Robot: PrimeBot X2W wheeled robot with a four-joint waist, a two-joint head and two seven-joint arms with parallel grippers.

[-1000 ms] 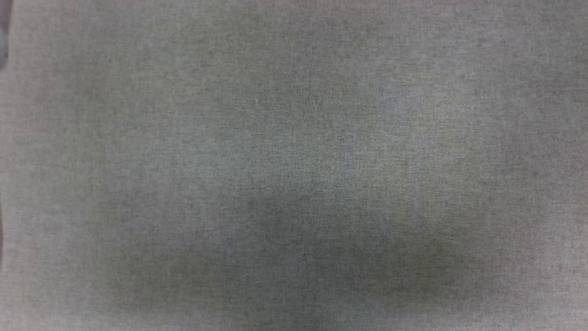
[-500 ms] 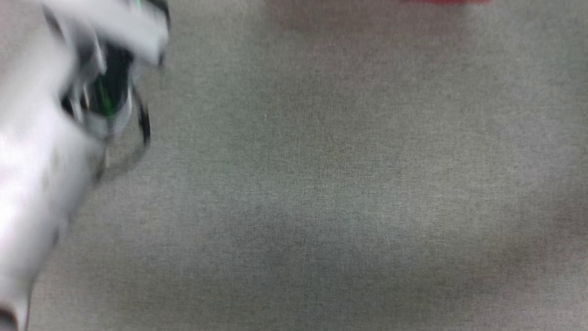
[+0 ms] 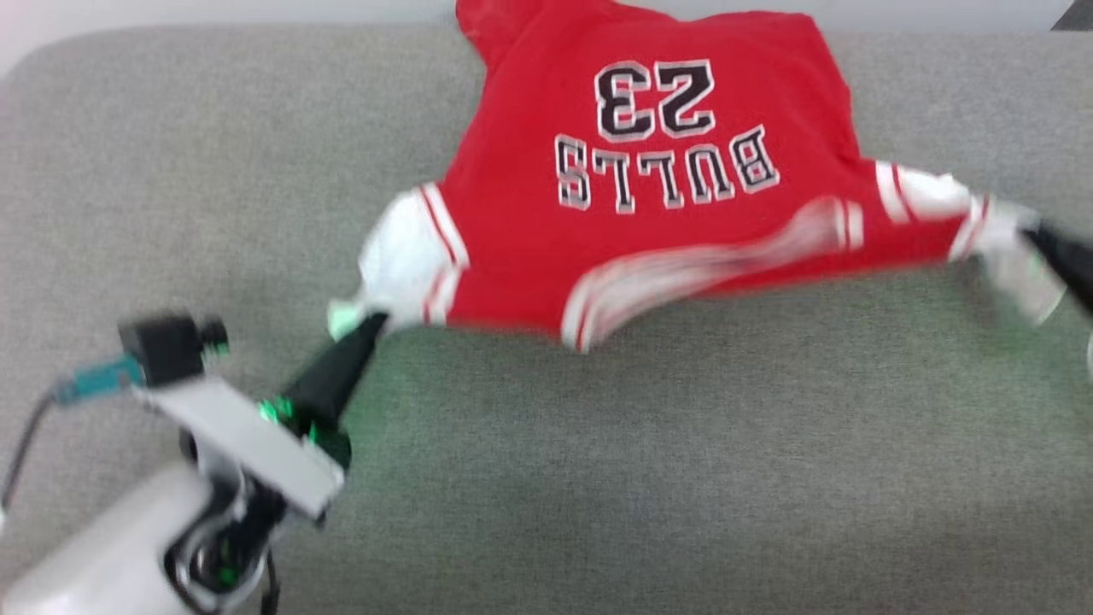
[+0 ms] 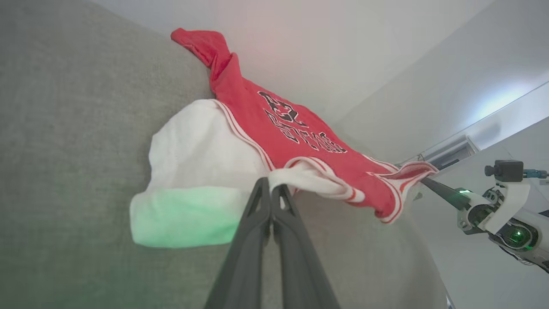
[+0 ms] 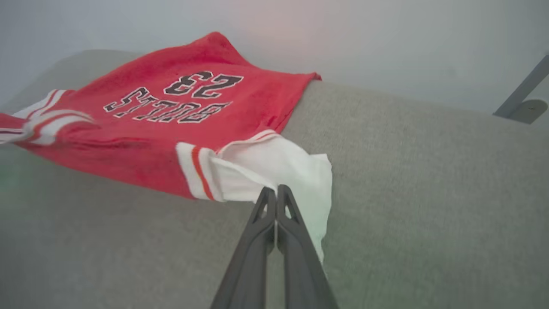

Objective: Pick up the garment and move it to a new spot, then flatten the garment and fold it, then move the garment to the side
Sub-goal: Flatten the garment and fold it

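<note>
Shirt point(image 3: 649, 222) lay by the cushion's point(image 3: 598, 478) far edge, pulled taut between its white sleeves. Red jersey knit, black-and-white lettering, striped trim sagging on the near side. Left gripper point(image 3: 371, 323) was pinched tight on one sleeve's cuff, right gripper point(image 3: 1037, 235) on the other's. Cushion: grey, coarse weave, rounded corner. Pale, plain wall point(image 5: 386, 43) behind.

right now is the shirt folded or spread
Spread, not folded: the shirt is stretched between the left gripper and right gripper, each pinching a sleeve.
</note>
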